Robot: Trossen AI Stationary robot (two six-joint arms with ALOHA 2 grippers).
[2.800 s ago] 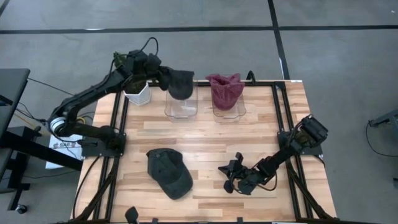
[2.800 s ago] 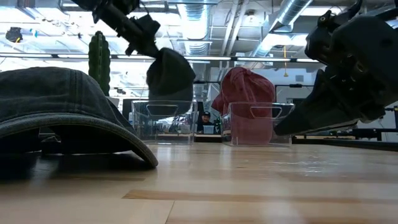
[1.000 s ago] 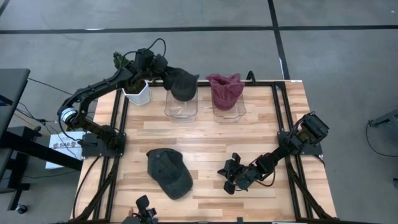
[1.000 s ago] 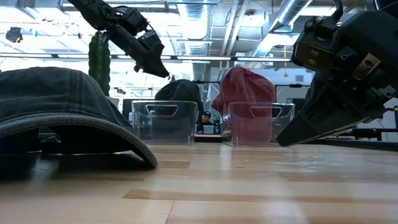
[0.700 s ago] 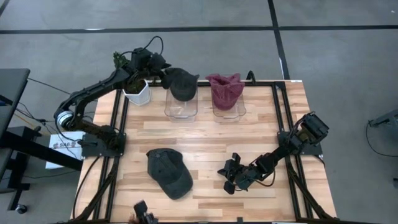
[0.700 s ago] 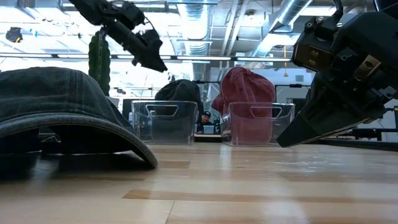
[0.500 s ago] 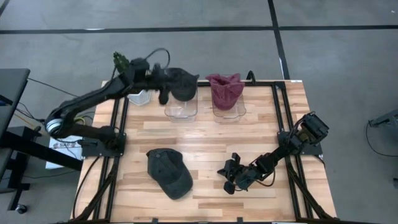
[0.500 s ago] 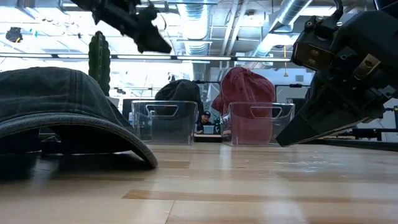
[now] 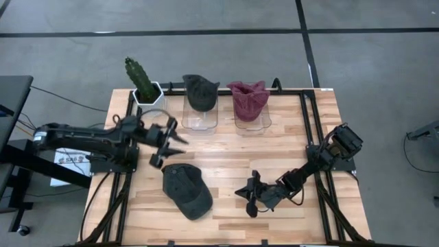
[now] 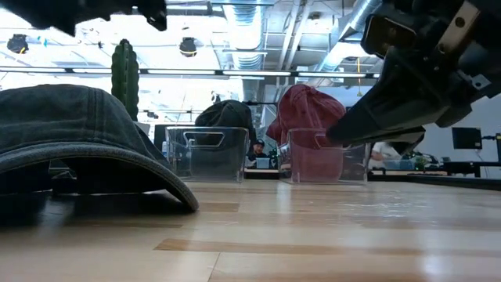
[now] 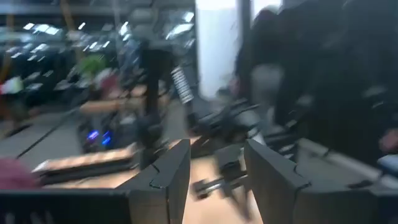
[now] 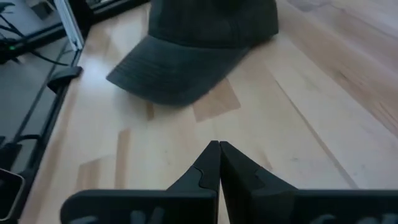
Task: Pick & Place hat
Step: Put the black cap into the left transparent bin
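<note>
Left gripper [image 9: 167, 142] has let go of the dark cap [image 9: 199, 91], now in the left clear plastic bin [image 9: 199, 118], and swung back over the table, fingers apart, empty. Second dark denim cap [image 9: 186, 191] still lies near-centre. Right gripper [image 9: 248, 199] fingers together beside it.

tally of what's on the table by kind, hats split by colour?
Dark grey hats: 2, one on the table, one in the left bin
Maroon hats: 1
Clear bins: 2, left, right
Potted cactus: 1
Total: 6
</note>
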